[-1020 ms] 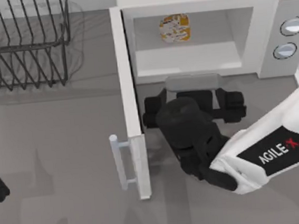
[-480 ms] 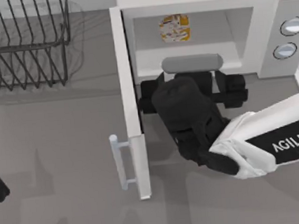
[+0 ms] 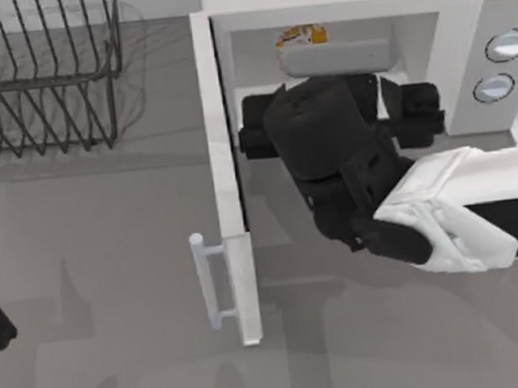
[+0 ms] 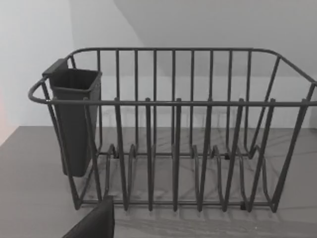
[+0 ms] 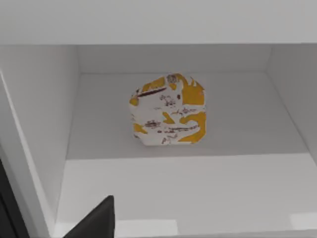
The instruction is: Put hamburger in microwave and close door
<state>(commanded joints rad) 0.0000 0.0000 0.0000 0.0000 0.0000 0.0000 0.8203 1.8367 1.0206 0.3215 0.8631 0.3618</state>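
Inside the microwave (image 3: 461, 9), the hamburger (image 5: 167, 109) lies beyond the right jaws; gap unclear.

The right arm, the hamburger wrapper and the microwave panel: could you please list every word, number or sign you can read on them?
"AC": cut off at the top view's edge, in white on the black band of the right arm.
Hamburger wrapper: dark print among the orange-yellow patches, too small to read.
Microwave knobs: no marks or numbers can be read.
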